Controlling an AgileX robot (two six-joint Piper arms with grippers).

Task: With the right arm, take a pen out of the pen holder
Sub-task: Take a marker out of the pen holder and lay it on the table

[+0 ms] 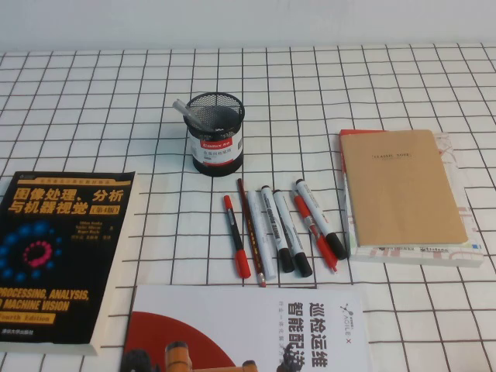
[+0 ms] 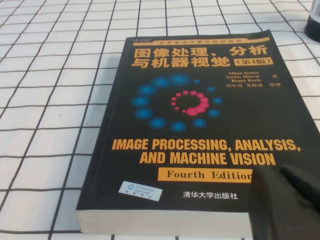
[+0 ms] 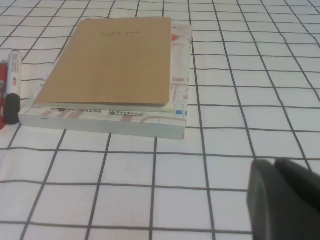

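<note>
A black mesh pen holder [image 1: 215, 133] stands upright mid-table, its edge also showing in the left wrist view [image 2: 314, 22]. One grey-white pen [image 1: 188, 109] leans inside it, tip poking over the left rim. In front of the holder lie several pens and markers [image 1: 276, 229], from a red pen [image 1: 237, 236] to a black-capped marker [image 1: 319, 218], which shows again in the right wrist view [image 3: 12, 95]. My right gripper [image 3: 275, 167] is shut and empty, low over bare cloth near the brown notebook. My left gripper [image 2: 277, 171] is shut and empty over the black book's near corner.
A black textbook [image 1: 58, 260] lies at the front left. A brown notebook [image 1: 403, 186] rests on a white book at the right. A white booklet [image 1: 248, 329] lies along the front edge, with an orange robot pictured on it. A checked cloth covers the table.
</note>
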